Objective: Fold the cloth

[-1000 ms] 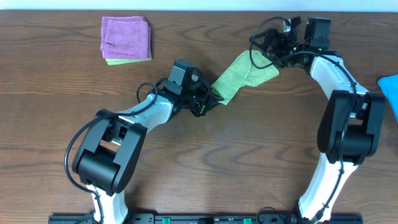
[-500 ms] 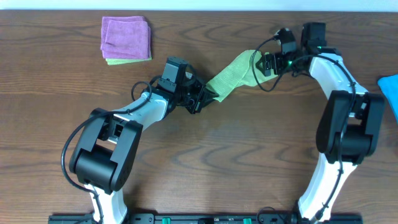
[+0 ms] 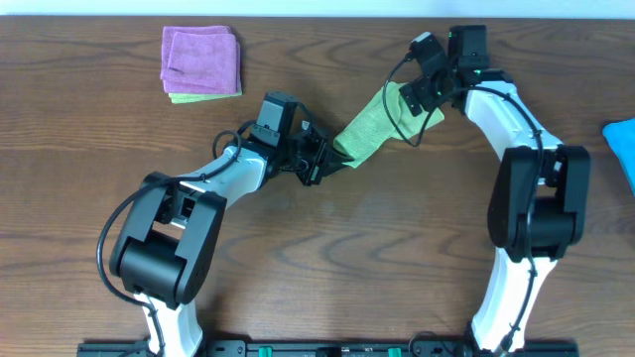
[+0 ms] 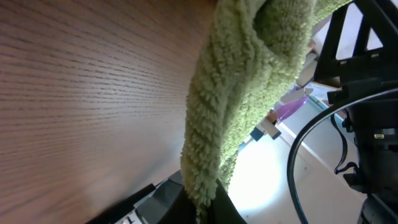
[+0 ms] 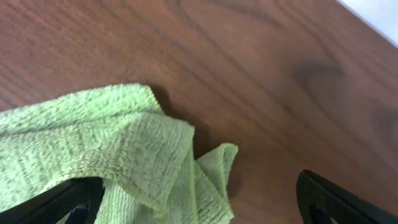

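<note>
The lime-green cloth [image 3: 372, 124] lies bunched in a diagonal strip on the wooden table between the two arms. My left gripper [image 3: 332, 159] is shut on its lower-left end. In the left wrist view the cloth [image 4: 236, 93] rises in a thick twisted fold out of the pinched jaws of that gripper [image 4: 202, 199]. My right gripper [image 3: 422, 91] hovers open over the cloth's upper-right end. In the right wrist view the crumpled cloth corner [image 5: 124, 155] lies between the widely spread fingers [image 5: 336, 199], nearer the left one, and nothing is gripped by the right gripper [image 5: 199, 208].
A folded purple cloth [image 3: 200, 59] rests on a green one [image 3: 203, 97] at the back left. The edge of a bright blue cloth [image 3: 623, 149] shows at the right border. The table's far edge runs just behind the right arm.
The right gripper has turned and come down a little, staying open, and now sits over the cloth's upper end. The left gripper has barely moved, still holding its end.
</note>
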Motion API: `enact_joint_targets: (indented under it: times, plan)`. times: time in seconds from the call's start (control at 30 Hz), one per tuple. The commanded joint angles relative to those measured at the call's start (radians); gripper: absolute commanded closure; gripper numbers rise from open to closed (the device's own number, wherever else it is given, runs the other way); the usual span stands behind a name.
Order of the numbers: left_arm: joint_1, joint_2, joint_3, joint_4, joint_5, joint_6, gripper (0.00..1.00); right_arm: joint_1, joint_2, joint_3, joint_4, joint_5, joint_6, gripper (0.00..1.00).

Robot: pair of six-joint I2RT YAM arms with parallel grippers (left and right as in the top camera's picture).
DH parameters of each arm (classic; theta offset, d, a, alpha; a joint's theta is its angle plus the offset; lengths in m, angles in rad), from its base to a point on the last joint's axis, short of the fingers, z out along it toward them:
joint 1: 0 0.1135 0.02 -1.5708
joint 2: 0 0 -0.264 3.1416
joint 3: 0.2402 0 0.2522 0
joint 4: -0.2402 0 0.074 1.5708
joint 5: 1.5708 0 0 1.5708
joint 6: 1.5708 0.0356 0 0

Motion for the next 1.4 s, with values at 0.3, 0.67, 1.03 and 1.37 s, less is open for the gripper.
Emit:
enact_joint_targets:
  times: [0.3,0.67,1.03,1.37]
  plan:
    - [0.029,-0.018,0.006,0.018,0.039,-0.066,0.94,-0.017,0.031,0.012,0.080,0.051,-0.029,0.33]
    - [0.032,-0.018,0.006,0.063,0.071,-0.096,0.94,-0.013,0.049,0.012,0.073,-0.049,-0.029,0.26]
    - [0.070,-0.018,0.006,0.062,0.086,-0.077,0.94,-0.042,0.008,0.013,-0.053,0.048,0.311,0.20]
    - [0.070,-0.018,0.006,0.062,0.080,-0.063,0.94,-0.103,-0.143,0.013,-0.258,-0.048,0.826,0.19]
